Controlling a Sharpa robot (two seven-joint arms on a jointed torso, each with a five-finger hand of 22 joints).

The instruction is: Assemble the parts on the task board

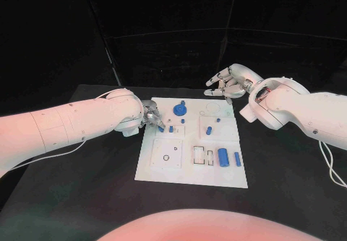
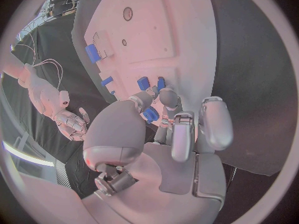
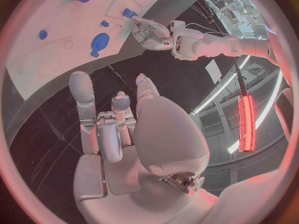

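Your left hand (image 1: pixel 149 116) has its fingers (image 2: pixel 167 97) pinched on a small blue part (image 2: pixel 151 115) at the left edge of the task board (image 1: pixel 181 168), beside two more small blue pieces (image 1: pixel 171 129). Your right hand (image 1: pixel 226 83) hovers just past the board's far right corner, fingers apart and holding nothing. A blue gear-shaped part (image 1: pixel 179 108) stands near the far edge; blue cylinders (image 1: pixel 224 157) lie toward the right side. The board rests on the black tabletop (image 1: pixel 87 196).
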